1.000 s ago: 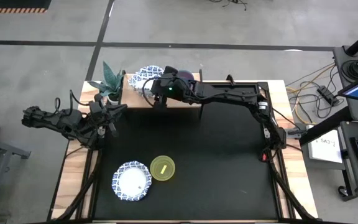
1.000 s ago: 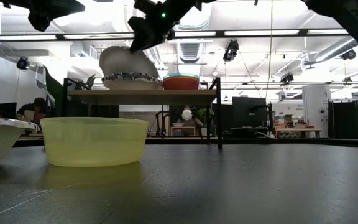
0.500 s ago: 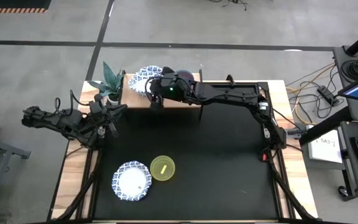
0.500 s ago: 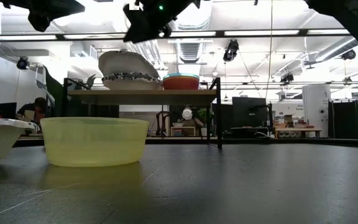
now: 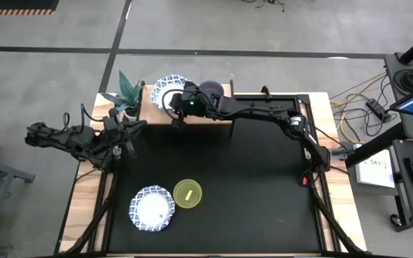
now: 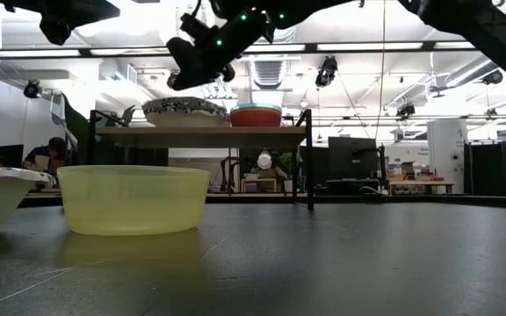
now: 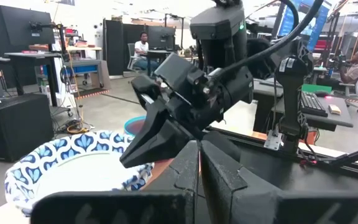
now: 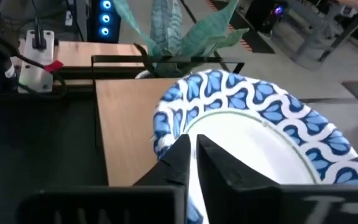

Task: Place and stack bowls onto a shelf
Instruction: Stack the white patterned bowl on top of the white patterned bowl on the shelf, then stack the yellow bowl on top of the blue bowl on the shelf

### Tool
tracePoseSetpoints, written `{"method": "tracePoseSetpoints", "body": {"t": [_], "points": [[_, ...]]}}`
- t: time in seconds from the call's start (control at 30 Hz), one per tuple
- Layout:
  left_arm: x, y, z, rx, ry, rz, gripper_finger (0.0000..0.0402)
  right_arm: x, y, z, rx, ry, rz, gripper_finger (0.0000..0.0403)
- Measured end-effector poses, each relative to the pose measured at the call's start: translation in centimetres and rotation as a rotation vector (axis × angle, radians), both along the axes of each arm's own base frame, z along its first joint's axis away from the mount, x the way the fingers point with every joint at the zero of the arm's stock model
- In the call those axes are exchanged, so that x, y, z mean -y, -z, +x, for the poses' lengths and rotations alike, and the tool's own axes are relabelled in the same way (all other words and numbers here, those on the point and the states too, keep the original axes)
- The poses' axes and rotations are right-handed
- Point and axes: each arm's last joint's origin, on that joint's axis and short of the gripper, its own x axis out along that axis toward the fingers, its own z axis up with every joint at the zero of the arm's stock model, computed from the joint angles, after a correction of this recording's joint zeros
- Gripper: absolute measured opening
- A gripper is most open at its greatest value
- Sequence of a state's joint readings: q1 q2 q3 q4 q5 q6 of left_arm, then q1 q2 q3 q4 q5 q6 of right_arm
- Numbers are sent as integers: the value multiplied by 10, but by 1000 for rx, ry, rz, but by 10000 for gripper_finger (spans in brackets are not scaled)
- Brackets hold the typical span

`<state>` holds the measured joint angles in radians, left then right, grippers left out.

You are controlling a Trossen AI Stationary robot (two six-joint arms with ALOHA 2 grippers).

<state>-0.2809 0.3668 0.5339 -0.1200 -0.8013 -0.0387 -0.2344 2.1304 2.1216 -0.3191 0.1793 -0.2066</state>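
Left gripper (image 5: 126, 134), fingers pressed together, waits over the table's left edge, at 9 o'clock in the high view. At 7 o'clock on the black tabletop mat (image 5: 249, 193) sit a white bowl with a blue patterned wavy rim (image 5: 151, 208) and a plain yellow-green bowl (image 5: 187, 193), touching. At 12 o'clock stands the light-wood plank shelf with thin black legs (image 5: 151, 109). It carries a second blue-patterned white bowl (image 5: 165, 89). Right gripper (image 5: 176, 107), fingers slightly apart, hovers at this bowl's near rim. A red bowl (image 6: 255, 115) sits beside.
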Motion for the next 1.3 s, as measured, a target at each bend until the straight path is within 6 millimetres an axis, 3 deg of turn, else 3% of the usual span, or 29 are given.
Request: {"method": "tracePoseSetpoints", "body": {"t": [0.27,0.43,0.63,0.93,1.3], "points": [[0,1,0,-10,0,0,0,-15,-24,-11,12,-36,-12,9],[1,1,1,-4,23,-17,0,-44,-48,-31,-46,-145,-8,9],[5,2,5,-2,164,-42,0,-82,-56,-65,-91,-213,6,9],[11,1,22,-15,192,-102,0,-132,-23,-128,-109,-289,78,9],[29,6,75,-171,281,-212,0,-157,16,-221,-38,-359,131,9]]}}
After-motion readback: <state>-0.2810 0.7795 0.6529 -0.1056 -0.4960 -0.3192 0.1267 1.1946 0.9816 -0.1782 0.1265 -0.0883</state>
